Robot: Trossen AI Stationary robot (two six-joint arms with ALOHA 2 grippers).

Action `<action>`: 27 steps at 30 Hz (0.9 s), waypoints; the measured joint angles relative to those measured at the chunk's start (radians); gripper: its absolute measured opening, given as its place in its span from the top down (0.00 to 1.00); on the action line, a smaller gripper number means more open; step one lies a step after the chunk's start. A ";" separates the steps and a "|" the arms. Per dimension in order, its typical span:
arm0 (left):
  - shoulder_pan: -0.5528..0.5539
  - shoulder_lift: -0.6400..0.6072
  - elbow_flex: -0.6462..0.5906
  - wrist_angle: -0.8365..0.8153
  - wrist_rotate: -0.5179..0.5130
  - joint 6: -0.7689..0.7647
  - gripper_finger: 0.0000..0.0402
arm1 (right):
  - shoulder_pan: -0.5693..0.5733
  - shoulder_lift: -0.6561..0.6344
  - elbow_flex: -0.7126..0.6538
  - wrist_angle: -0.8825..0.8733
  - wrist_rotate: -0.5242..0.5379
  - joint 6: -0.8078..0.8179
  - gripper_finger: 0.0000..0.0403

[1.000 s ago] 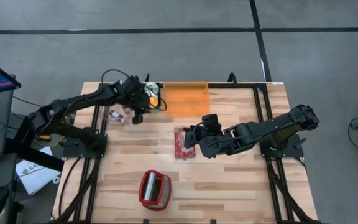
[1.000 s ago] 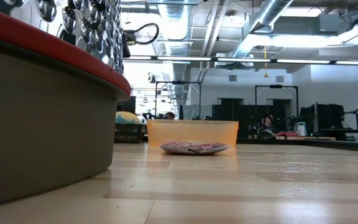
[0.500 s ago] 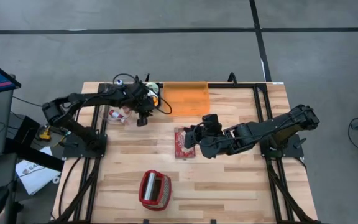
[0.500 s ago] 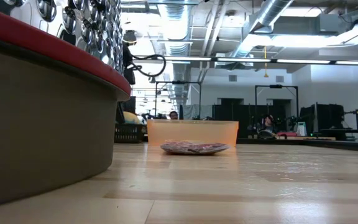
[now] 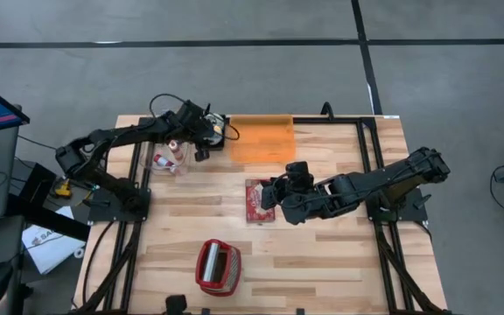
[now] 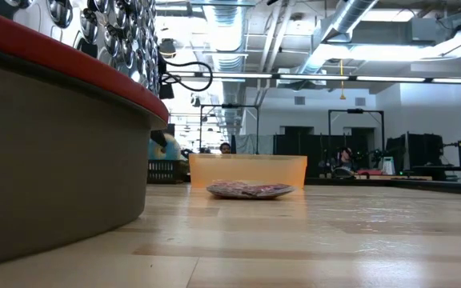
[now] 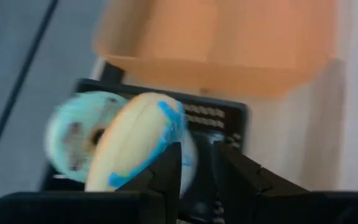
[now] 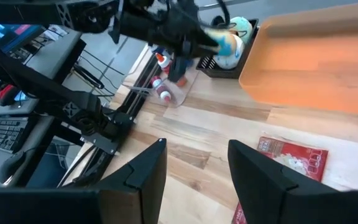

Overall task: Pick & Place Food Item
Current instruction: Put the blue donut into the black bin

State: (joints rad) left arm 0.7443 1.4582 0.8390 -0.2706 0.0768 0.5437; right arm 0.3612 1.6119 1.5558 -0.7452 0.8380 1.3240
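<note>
cream-and-blue pastry (image 7: pixel 135 146) is being held clamped in the left gripper (image 5: pixel 206 138) above the black basket (image 7: pixel 224 119); lowering into the basket is judged next, while the right gripper (image 5: pixel 274 194) is being kept apart over the red packet (image 5: pixel 258 200)

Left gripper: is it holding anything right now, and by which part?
Yes. The left gripper is shut on a cream, blue-striped food item, pinching its lower edge above the black basket. The right gripper is open, holding nothing.
</note>
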 joint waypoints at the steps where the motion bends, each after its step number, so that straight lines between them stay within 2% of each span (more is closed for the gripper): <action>1: 0.007 0.000 0.008 0.006 0.000 -0.001 0.79 | 0.000 0.000 0.000 -0.004 0.000 0.006 0.59; 12: 0.075 0.015 0.042 0.051 0.001 -0.002 0.79 | 0.000 0.000 0.000 -0.011 0.000 0.021 0.59; 21: 0.069 0.081 0.042 0.076 0.007 -0.026 0.79 | 0.001 0.000 0.000 -0.011 -0.001 0.029 0.59; 27: 0.069 0.070 0.042 0.073 0.001 -0.019 0.79 | 0.012 0.000 0.000 -0.011 -0.001 0.042 0.59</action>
State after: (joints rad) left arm 0.8134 1.5281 0.8814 -0.1973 0.0780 0.5245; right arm 0.3733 1.6119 1.5558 -0.7565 0.8371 1.3664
